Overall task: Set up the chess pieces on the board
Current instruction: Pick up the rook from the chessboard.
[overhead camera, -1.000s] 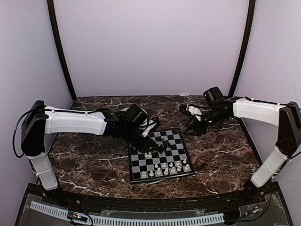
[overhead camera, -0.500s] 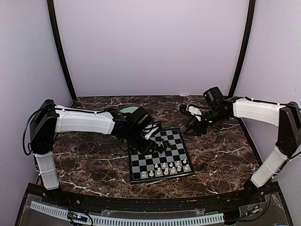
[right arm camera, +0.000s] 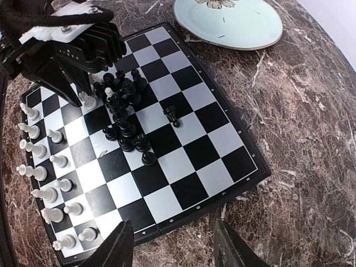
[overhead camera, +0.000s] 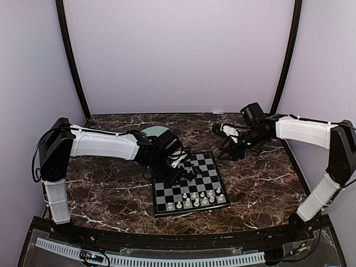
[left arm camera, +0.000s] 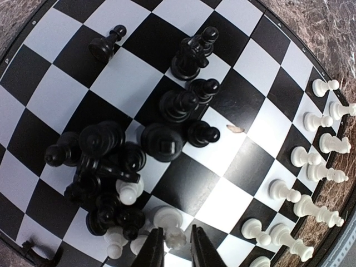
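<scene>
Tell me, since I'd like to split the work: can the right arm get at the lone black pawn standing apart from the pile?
Probably yes. The lone black pawn has bare squares around it, the right gripper hangs open beside the board, and the left gripper is at the pile.

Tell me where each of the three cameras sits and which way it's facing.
Top external: high behind the robot, looking down at the board; left arm and right arm show.
Left wrist: close over the black pieces; left fingers at bottom edge.
Right wrist: off the board's edge, facing the board; right fingers at bottom.
Both wrist views share the black pieces.
</scene>
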